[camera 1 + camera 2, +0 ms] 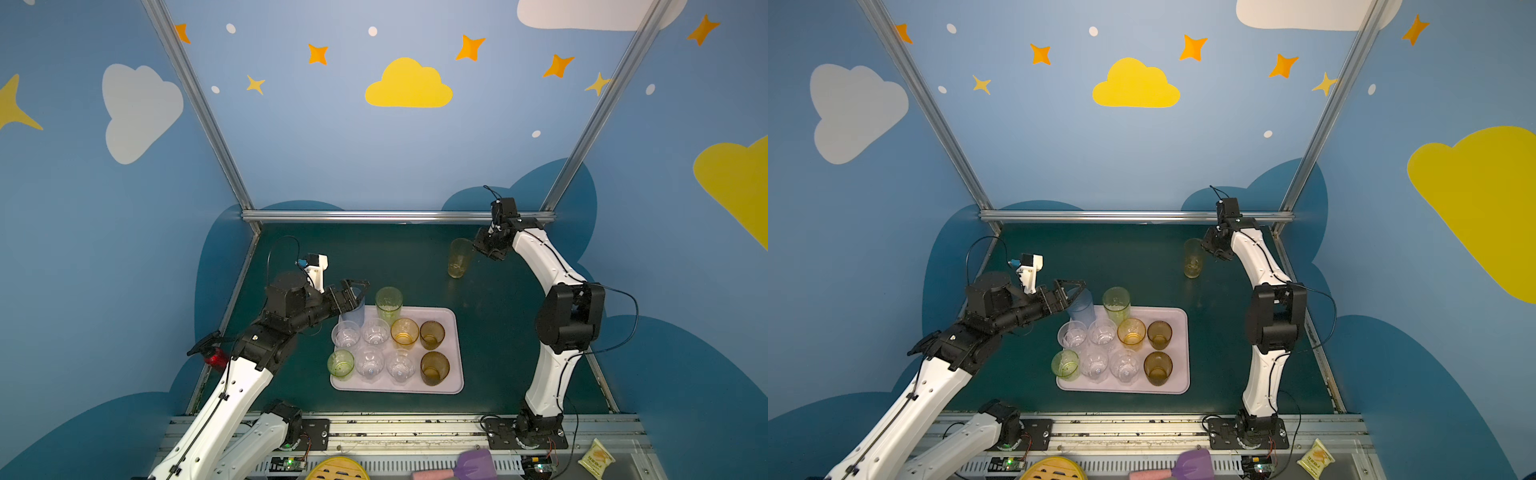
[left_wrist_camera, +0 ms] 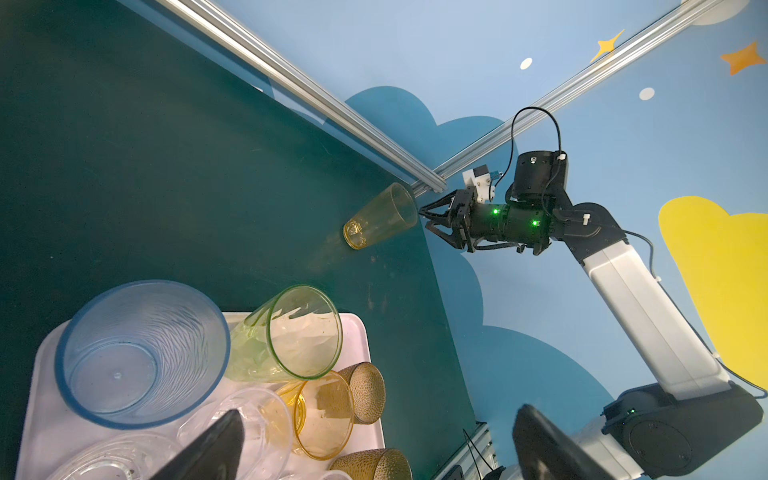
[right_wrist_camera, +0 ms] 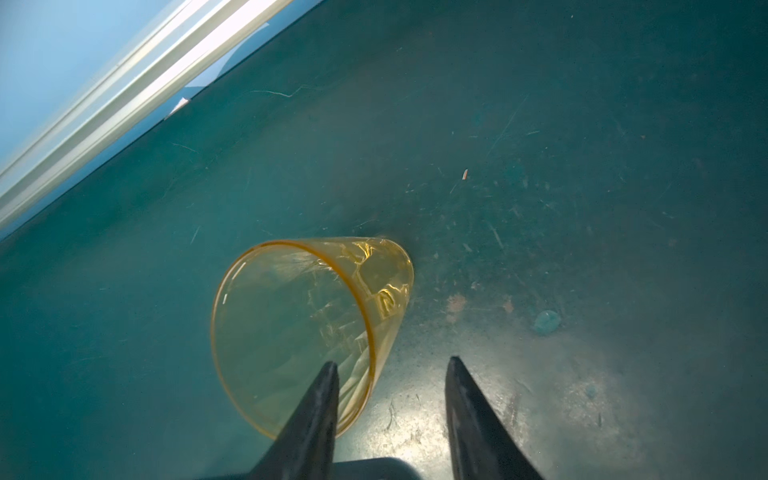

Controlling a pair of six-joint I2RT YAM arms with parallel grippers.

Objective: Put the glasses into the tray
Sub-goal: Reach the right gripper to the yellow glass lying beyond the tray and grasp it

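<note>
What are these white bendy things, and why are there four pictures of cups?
They are two robot arms, each ending in a pincer for grasping. Two pictures look down from one camera head above; the other two come from small cameras on the arms' wrists. On the dark green table lies a flat pale pink tray holding ten see-through tumblers. The left pincer is open near the tall pale blue tumbler in the tray and holds nothing. The right pincer is at the tall amber tumbler, which stands alone on the table. Its jaws are apart at the rim, not yet gripping.
</note>
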